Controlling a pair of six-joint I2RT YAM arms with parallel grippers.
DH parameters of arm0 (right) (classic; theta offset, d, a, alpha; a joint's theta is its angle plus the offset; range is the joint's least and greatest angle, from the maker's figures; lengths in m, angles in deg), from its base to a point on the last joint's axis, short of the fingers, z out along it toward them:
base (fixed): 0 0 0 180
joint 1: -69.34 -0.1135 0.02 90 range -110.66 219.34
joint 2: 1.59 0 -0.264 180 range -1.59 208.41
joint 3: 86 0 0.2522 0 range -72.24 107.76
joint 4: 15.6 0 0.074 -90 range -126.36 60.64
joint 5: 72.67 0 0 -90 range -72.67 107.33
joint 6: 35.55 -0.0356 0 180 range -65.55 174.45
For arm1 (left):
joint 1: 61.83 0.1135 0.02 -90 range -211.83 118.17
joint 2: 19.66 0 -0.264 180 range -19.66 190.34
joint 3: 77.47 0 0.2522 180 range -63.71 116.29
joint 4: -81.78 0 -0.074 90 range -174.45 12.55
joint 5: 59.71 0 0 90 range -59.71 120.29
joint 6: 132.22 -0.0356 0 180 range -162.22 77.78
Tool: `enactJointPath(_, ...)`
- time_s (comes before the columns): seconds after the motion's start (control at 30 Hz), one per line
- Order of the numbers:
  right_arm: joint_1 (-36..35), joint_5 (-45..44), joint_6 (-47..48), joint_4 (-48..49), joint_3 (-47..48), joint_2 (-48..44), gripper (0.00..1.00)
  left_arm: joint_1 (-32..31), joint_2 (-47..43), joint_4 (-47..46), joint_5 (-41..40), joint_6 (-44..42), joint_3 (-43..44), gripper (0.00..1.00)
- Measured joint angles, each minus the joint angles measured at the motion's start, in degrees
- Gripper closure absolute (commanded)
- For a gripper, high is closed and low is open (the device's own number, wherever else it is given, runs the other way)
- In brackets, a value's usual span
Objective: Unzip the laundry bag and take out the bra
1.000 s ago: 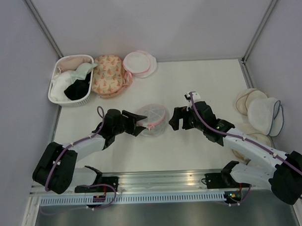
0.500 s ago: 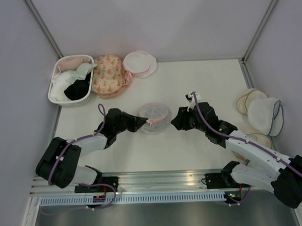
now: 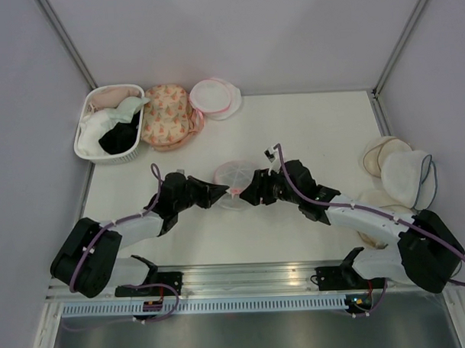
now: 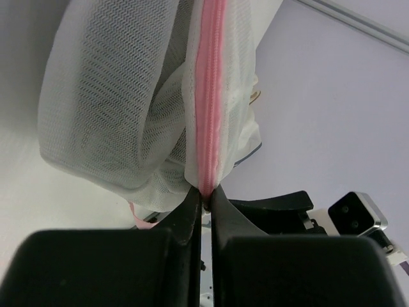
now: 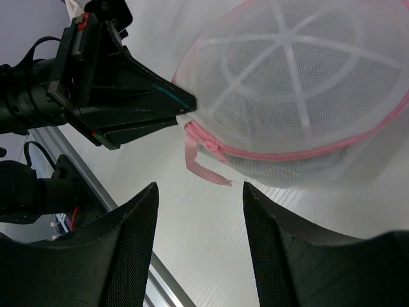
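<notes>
The laundry bag (image 3: 234,176), a round white mesh clamshell with pink zip edging, sits mid-table between both arms. My left gripper (image 3: 220,192) is shut on the pink zip edge at the bag's near-left side; in the left wrist view its tips (image 4: 203,192) pinch the pink seam of the laundry bag (image 4: 121,109). My right gripper (image 3: 250,195) is open, just right of that spot. In the right wrist view its fingers (image 5: 134,217) stand wide of a loose pink ribbon tab (image 5: 203,165) hanging from the zip of the laundry bag (image 5: 300,96), without touching it. The bra is hidden; only a grey shade shows through the mesh.
At the back left stand a white basket (image 3: 85,141) with white and black garments, a peach floral dome bag (image 3: 167,115) and a flat white pink-edged mesh bag (image 3: 213,98). White domes with blue edging (image 3: 407,177) lie at the right. A metal rail (image 3: 244,277) runs along the near edge.
My left gripper has shut on the bag's pink zip edge. The right arm has swung left up to the bag, its jaws narrower than before, and the bag has shifted slightly.
</notes>
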Motion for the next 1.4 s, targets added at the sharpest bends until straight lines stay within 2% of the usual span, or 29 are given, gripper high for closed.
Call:
enactJointPath(0.27,0.0,3.2,-3.4,8.3,0.0,8.1,0.44,-0.1,-0.8,-1.1,1.0,0.1,-1.6,0.98)
enactJointPath(0.43,0.0,3.4,-3.9,9.7,-0.4,8.7,0.43,-0.1,-1.3,-1.6,1.1,0.1,-1.6,0.98)
enactJointPath(0.57,0.0,3.5,-4.1,11.7,-0.8,9.5,0.47,-0.3,-1.3,-1.7,1.2,0.1,-1.6,0.98)
enactJointPath(0.8,0.0,4.2,-5.9,16.0,-0.8,13.9,0.66,-0.6,-1.3,-1.8,1.2,0.1,-1.6,0.98)
enactJointPath(0.9,0.0,4.1,-6.0,16.1,-0.8,13.9,0.80,-0.6,-1.5,-2.1,1.2,0.2,-1.8,0.98)
enactJointPath(1.03,0.0,3.3,-5.4,15.5,-1.2,12.9,0.95,-0.7,-1.7,-2.2,1.2,0.6,-2.2,0.98)
enactJointPath(1.13,0.0,2.1,-4.3,13.2,-1.5,10.1,0.99,-0.7,-1.8,-2.4,1.2,0.8,-2.4,0.98)
enactJointPath(1.4,0.0,-1.8,-0.6,3.6,-2.1,2.1,0.99,-0.9,-2.0,-3.9,2.3,0.9,-4.1,0.98)
